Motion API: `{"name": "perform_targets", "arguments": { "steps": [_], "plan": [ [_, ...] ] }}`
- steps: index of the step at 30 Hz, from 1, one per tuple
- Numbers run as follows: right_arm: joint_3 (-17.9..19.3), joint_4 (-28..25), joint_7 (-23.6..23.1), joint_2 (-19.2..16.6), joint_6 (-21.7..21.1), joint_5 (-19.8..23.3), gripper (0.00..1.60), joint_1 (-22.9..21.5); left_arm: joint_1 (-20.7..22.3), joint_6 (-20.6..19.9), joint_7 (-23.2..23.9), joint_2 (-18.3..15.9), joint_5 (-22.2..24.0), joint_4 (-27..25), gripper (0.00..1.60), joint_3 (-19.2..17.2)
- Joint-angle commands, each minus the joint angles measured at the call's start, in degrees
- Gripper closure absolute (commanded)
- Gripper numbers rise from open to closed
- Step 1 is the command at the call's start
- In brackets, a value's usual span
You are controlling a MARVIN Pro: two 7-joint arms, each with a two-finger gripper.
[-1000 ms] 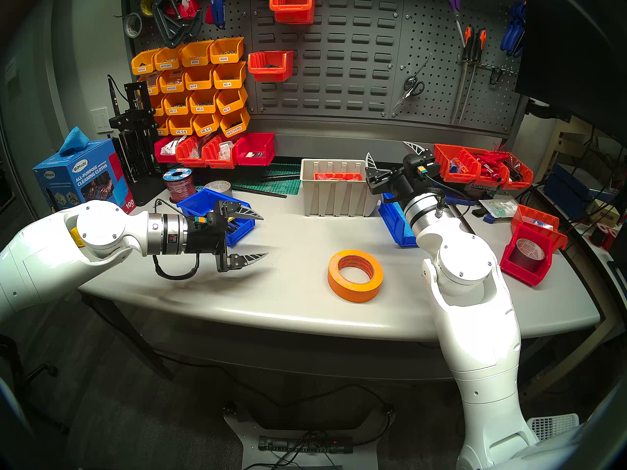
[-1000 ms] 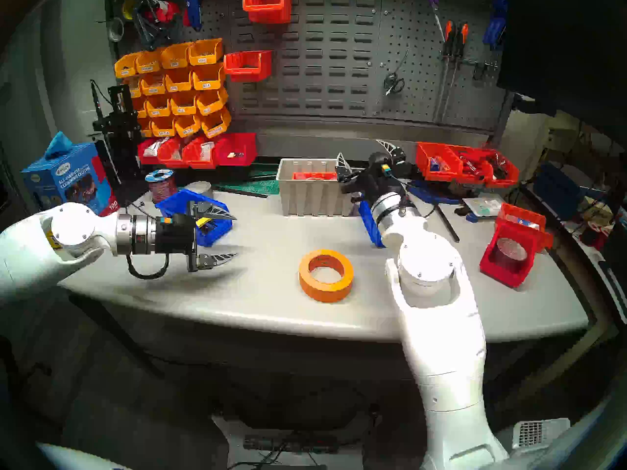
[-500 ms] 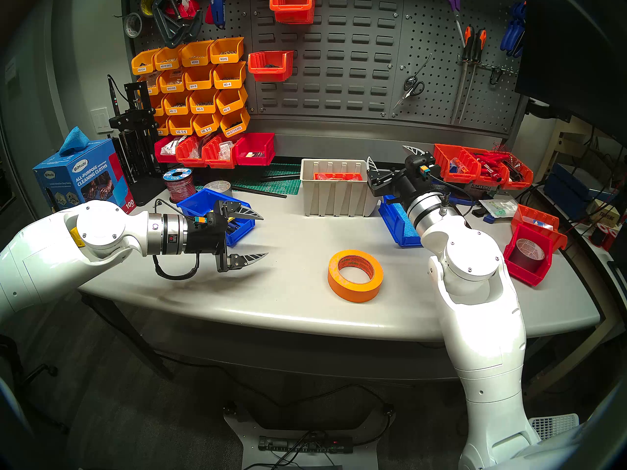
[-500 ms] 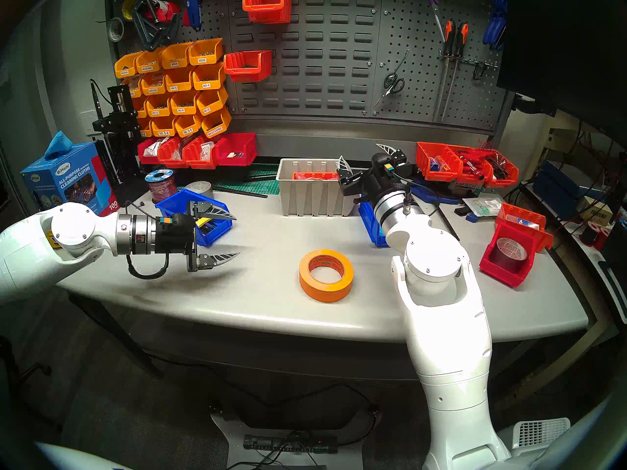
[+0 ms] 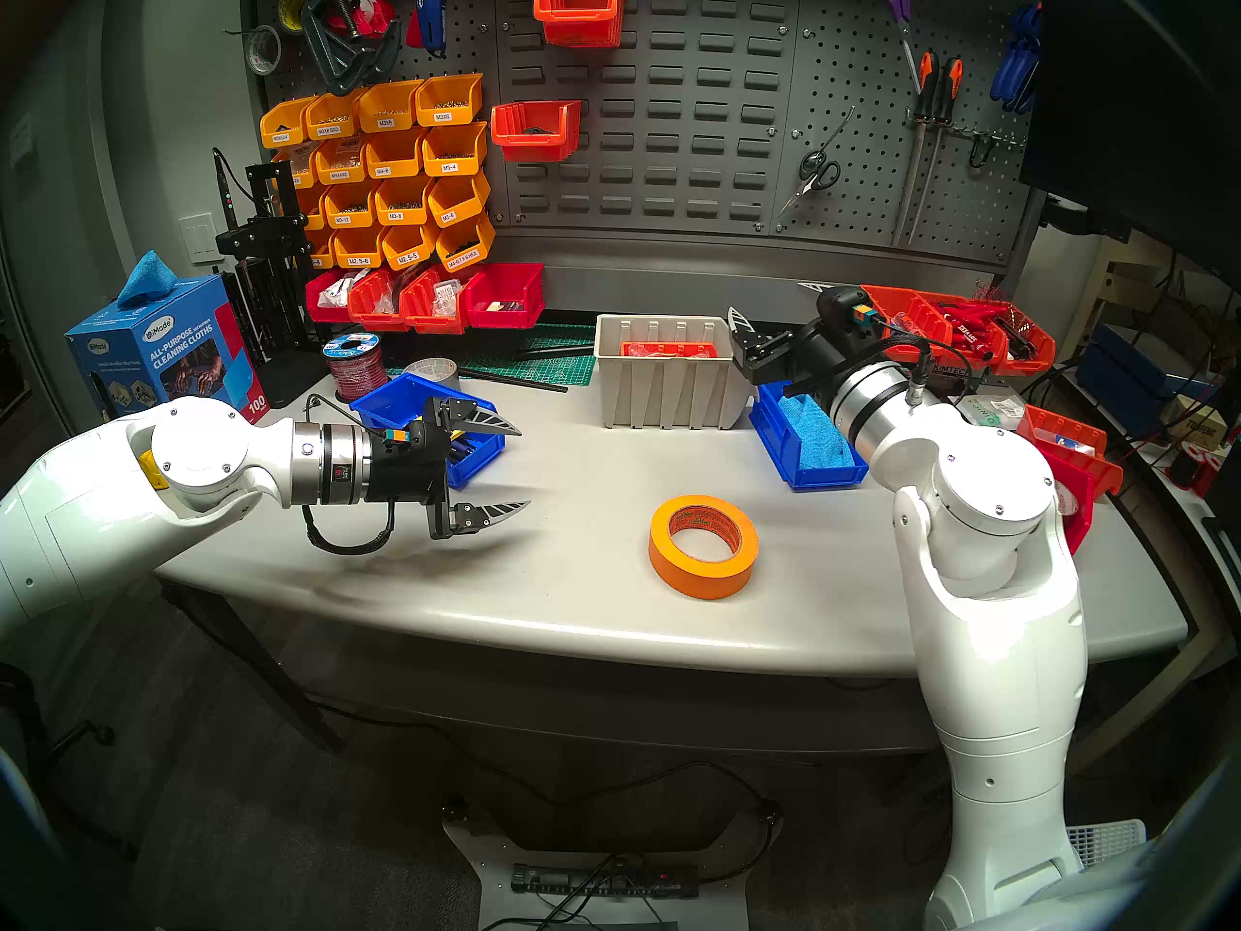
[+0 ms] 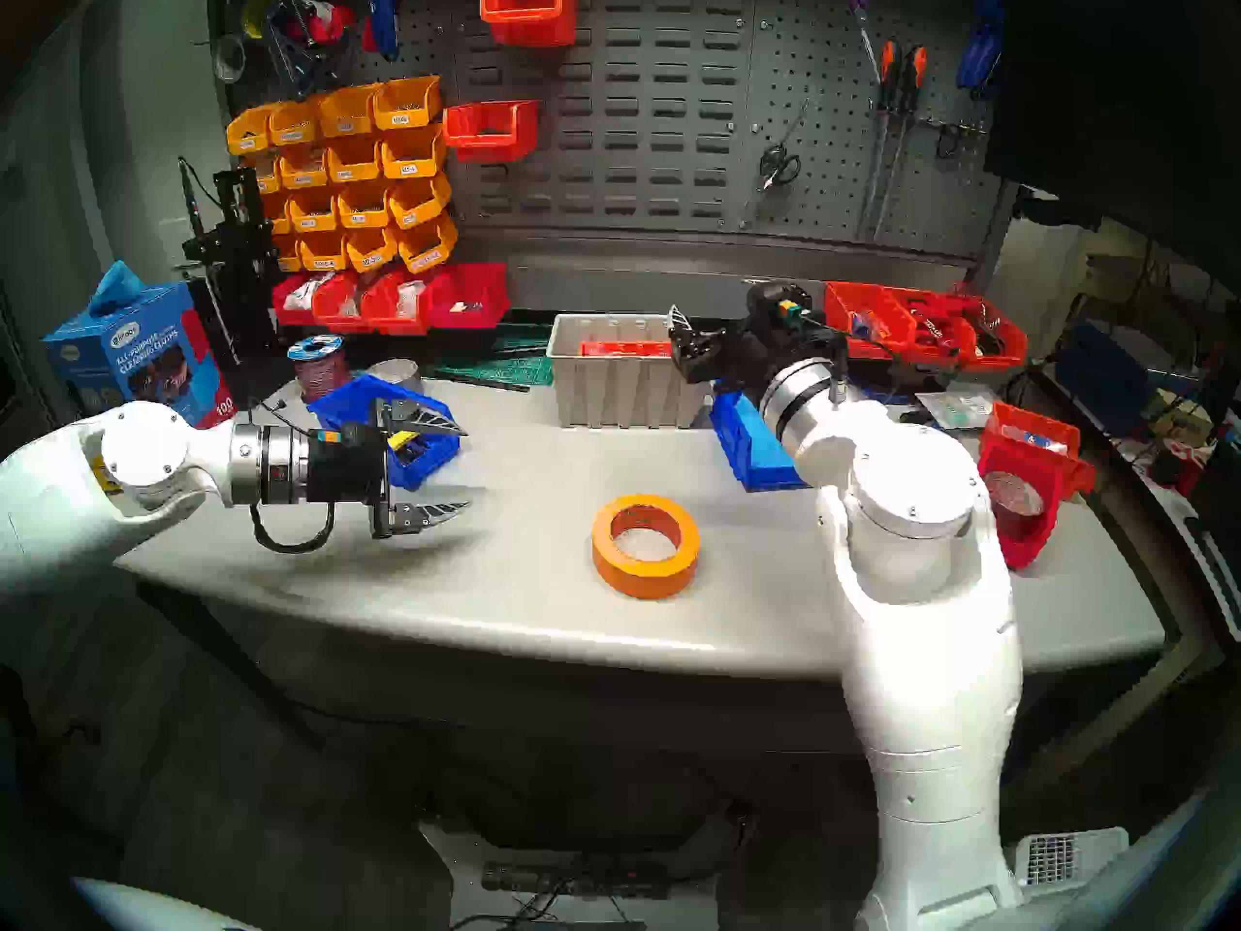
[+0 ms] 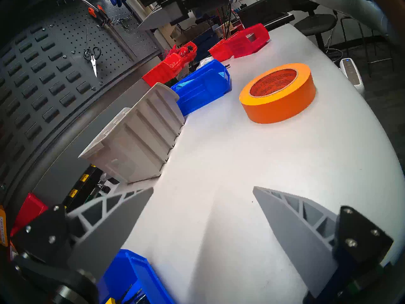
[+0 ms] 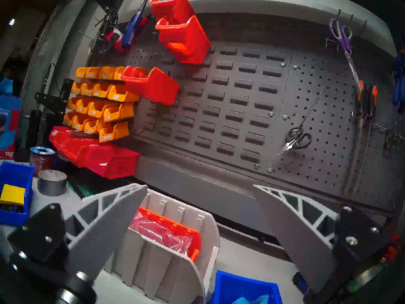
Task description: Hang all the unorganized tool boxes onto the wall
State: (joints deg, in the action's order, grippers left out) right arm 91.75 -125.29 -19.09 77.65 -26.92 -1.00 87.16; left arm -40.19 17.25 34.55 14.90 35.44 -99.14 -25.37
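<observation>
The beige ribbed tool box (image 5: 665, 379) stands mid-table at the back and holds a red packet. One blue tool box (image 5: 396, 399) sits behind my left gripper. A second blue tool box (image 5: 799, 446), with a blue cloth in it, lies to the right of the beige one. The slotted grey wall (image 5: 671, 103) rises behind. My left gripper (image 5: 524, 467) hovers open and empty over bare table. My right gripper (image 5: 767, 298) is open and empty, up by the beige box's right end (image 8: 206, 222). Both wrist views show the jaws wide apart: left gripper (image 7: 202, 188), right gripper (image 8: 200, 185).
An orange tape roll (image 5: 704, 545) lies front centre. Red bins (image 5: 1074, 453) sit at the right edge, and a joined orange-red row (image 5: 953, 332) stands behind my right wrist. Three red bins (image 5: 581, 12) hang on the wall beside yellow bins (image 5: 389, 170). A cloth box (image 5: 161, 352) and spool (image 5: 356, 365) stand at the left.
My right arm has swung rightward and its wrist has turned, uncovering more of the right blue tool box. The gripper stays open near the beige box's right end. The left arm is still.
</observation>
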Motion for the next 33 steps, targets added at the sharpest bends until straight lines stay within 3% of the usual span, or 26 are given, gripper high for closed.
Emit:
{"name": "perform_targets", "arguments": {
  "steps": [1,4,6,15,23,33],
  "plan": [
    [2.1,-5.7,-2.1,-2.1,-6.7,0.5,0.00,3.3,0.5,0.0,0.1,-0.1,0.1,-0.1,0.00,-0.4],
    [3.0,-8.0,-3.2,-2.6,-11.5,1.1,0.00,4.0,0.5,0.0,0.1,-0.1,0.1,-0.1,0.00,-0.4],
    [3.3,-8.5,-3.3,-2.5,-12.3,1.2,0.00,4.2,0.5,0.0,0.1,-0.1,0.1,-0.1,0.00,-0.4],
    [4.9,-13.8,-5.8,-3.7,-22.9,2.5,0.00,5.2,0.5,0.0,0.1,-0.1,0.1,-0.1,0.00,-0.4],
    [5.3,-14.7,-7.4,-4.6,-28.1,3.4,0.00,5.7,0.5,0.0,0.1,-0.1,0.1,-0.1,0.00,-0.4],
    [5.2,-14.7,-7.1,-3.3,-28.1,4.6,0.00,8.1,0.5,0.0,0.1,-0.1,0.1,-0.1,0.00,-0.4]
  ]
}}
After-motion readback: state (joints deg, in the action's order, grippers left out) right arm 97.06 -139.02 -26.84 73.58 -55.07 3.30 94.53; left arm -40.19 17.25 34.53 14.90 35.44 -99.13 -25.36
